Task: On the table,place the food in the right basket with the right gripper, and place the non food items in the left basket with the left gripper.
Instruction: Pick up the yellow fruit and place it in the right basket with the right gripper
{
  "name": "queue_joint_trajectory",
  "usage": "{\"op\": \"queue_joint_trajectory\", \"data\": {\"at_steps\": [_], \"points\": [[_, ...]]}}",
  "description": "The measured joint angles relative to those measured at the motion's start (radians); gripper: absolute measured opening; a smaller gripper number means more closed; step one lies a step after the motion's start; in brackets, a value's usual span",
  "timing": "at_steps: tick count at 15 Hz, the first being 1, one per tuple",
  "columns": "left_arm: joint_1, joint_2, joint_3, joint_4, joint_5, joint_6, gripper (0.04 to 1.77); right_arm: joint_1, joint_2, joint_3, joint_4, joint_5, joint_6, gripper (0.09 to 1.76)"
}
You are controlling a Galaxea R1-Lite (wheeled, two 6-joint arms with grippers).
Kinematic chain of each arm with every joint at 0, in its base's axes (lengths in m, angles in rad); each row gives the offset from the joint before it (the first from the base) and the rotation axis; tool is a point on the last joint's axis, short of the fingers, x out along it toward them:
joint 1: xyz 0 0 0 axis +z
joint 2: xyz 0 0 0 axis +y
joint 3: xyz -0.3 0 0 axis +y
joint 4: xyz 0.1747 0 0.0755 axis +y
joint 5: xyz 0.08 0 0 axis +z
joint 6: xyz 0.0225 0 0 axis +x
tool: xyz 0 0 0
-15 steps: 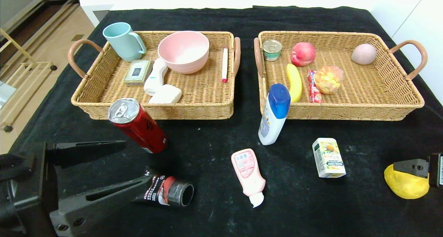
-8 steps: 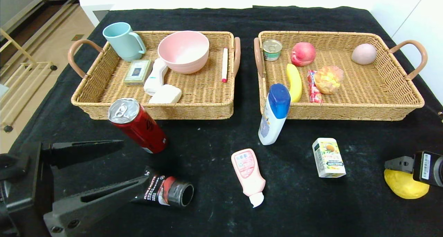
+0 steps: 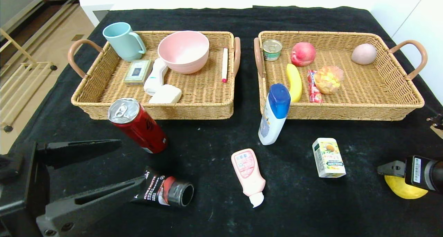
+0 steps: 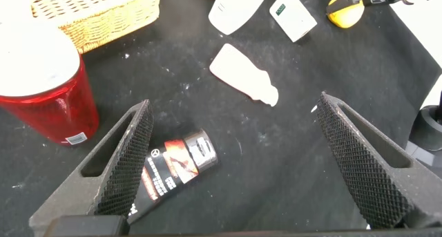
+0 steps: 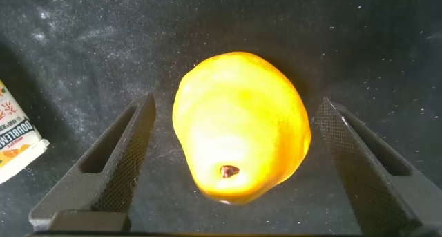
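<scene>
The right gripper (image 5: 231,161) stands spread around the yellow pear (image 5: 239,124) by the table's (image 3: 214,19) right edge, with bare cloth on both sides of the fruit. The juice carton (image 3: 328,157) stands near on the pear's left. Near the front left corner, the left gripper (image 4: 238,157) is open over the black tube (image 4: 177,164); the red can (image 3: 137,125) stands close to its outer finger, and the pink bottle (image 3: 248,171) lies apart toward the middle.

Pear (image 3: 403,190) half hidden behind right gripper (image 3: 384,169); tube (image 3: 166,192) base behind left gripper (image 3: 114,164) finger.
</scene>
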Motion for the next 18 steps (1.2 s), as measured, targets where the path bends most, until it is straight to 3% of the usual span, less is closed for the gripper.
{"op": "queue_joint_trajectory", "data": {"at_steps": [3,4,6,7,18], "points": [[0.0,-0.006,0.001,0.001,-0.001,0.004,1.72,0.0,0.008,0.0,0.0,0.002,0.015,1.71],[0.0,-0.008,0.001,0.001,-0.001,0.005,1.72,0.0,0.01,0.0,0.0,0.001,0.016,1.63],[0.001,-0.009,0.001,0.001,-0.001,0.005,1.72,-0.001,0.014,0.001,0.0,0.002,0.016,1.3],[0.001,-0.009,0.001,0.001,-0.001,0.005,1.72,-0.001,0.016,0.002,-0.001,0.0,0.016,1.24],[-0.001,-0.023,-0.001,0.002,-0.001,0.008,1.72,-0.007,0.03,0.027,-0.033,0.001,0.015,1.19]]}}
